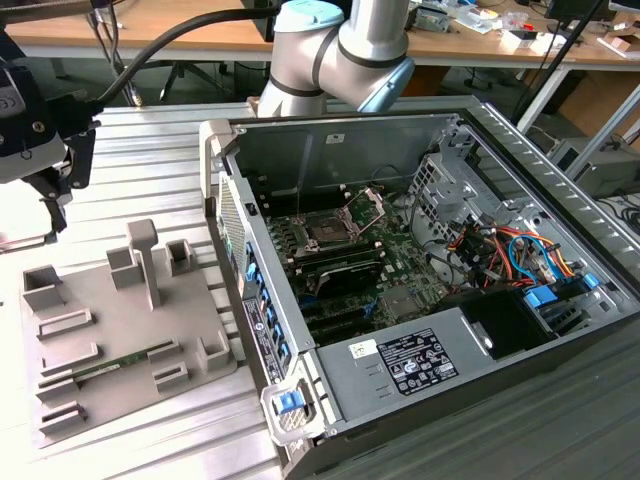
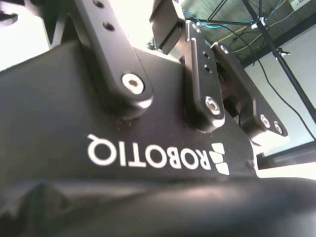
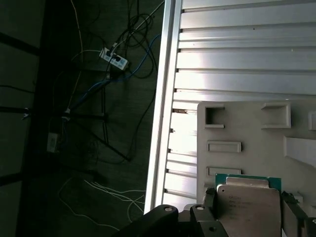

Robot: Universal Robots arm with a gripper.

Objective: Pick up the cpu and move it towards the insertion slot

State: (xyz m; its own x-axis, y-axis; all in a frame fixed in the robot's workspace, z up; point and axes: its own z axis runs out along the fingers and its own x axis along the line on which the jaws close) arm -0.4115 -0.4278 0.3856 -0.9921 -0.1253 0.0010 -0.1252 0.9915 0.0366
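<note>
In the exterior view my claw [image 1: 50, 195] hangs at the left edge of the frame, above the grey plastic holder [image 1: 120, 335] that lies on the ribbed metal counter [image 1: 150, 150]. The open computer case [image 1: 440, 290] fills the centre and right of the frame, and the insertion slot [image 1: 330, 228] sits in the green motherboard [image 1: 385, 270] just left of centre, its metal load plate [image 1: 368, 207] hinged up. The slot is well apart from my claw, with the case wall between.

In the second wrist view my own black body and finger links [image 2: 202, 79] crowd the frame; nothing of the task's things shows there.

In the first wrist view the cpu [image 3: 249, 205] sits at the lower right of the frame, silvery top showing over a green edge, with my black fingers [image 3: 291, 215] close against its two sides. I judge that I am grasping it, held over the holder [image 3: 247, 133].

So the pick looks done; the whole carry across to the slot is left.
</note>
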